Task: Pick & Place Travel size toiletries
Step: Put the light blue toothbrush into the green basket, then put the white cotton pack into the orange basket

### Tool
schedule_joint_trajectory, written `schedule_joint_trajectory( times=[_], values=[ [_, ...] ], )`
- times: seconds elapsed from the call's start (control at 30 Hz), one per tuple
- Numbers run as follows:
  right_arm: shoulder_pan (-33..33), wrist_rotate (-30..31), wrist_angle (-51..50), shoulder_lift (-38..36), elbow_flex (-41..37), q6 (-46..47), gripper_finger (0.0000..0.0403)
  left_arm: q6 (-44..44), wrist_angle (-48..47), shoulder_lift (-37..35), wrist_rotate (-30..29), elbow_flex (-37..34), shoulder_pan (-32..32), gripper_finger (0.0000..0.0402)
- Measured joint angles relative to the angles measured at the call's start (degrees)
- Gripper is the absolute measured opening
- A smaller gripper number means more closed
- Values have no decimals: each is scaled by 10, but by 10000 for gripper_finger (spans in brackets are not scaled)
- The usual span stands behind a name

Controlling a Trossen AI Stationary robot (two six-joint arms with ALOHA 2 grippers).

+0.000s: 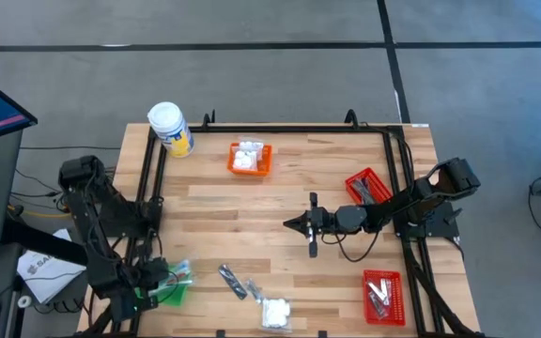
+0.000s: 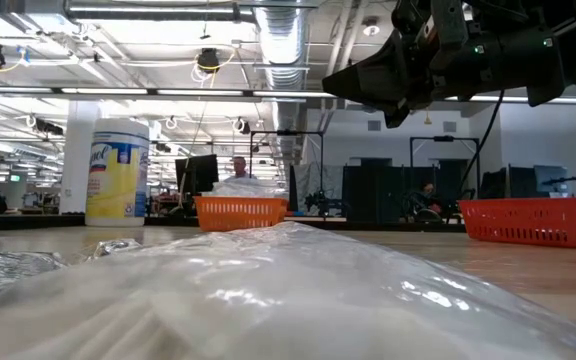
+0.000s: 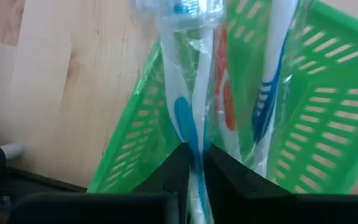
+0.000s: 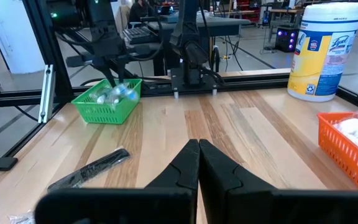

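My left gripper [image 3: 194, 177] is down at the green mesh basket [image 3: 328, 93] near the table's near-left corner, shut on a thin clear-wrapped stick [image 3: 185, 118], white and blue. Two more wrapped sticks [image 3: 269, 93] lie in that basket. My right gripper [image 1: 294, 223] hangs shut and empty above the table's middle. A slim dark sachet [image 1: 233, 280] and a white lumpy clear-wrapped packet [image 1: 275, 312] lie flat near the near edge. More white packets fill the orange basket [image 1: 249, 158]. My left gripper pinches the clear-wrapped stick between its two fingers, on the blue part of its handle. The fingers come from above, slanting down [image 4: 112, 79]. The stick runs on ahead along the fingers, over the green basket; whether its far end rests there I cannot tell.
A big white-lidded, yellow-labelled jar [image 1: 170, 129] stands at the far-left corner. Two red baskets [image 1: 369, 186] [image 1: 381, 293] with dark sachets sit along the right side. A black rail frame [image 1: 280, 125] borders the table. Bare wood lies between the baskets.
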Motion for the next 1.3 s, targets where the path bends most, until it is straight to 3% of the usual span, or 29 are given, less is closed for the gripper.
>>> schedule_joint_trajectory(
  times=[0.2, 0.5, 0.63, 0.8, 0.97, 1.13, 1.3],
  values=[
    [0, 0, 0, 0, 0, 0, 0, -24, 0, -5, 47, 0, 3, 69],
    [-1, 0, 4, 0, 0, 0, 0, -78, -2, -75, 51, 0, 3, 112],
    [-1, 0, 4, 0, 0, 0, 0, -92, -1, -128, -6, 0, 3, 131],
    [-1, 0, 4, 0, 0, 0, 0, -69, 2, -197, -137, 0, 3, 147],
    [-2, 0, 4, 0, 0, 0, 0, 4, 13, -241, -234, 0, 28, 152],
    [-4, 0, 3, 0, 0, 0, 0, 119, 54, -242, -239, 0, 91, 144],
    [-3, 0, 3, 0, 0, 8, 0, 311, 171, -220, -235, 0, 163, 134]
  ],
)
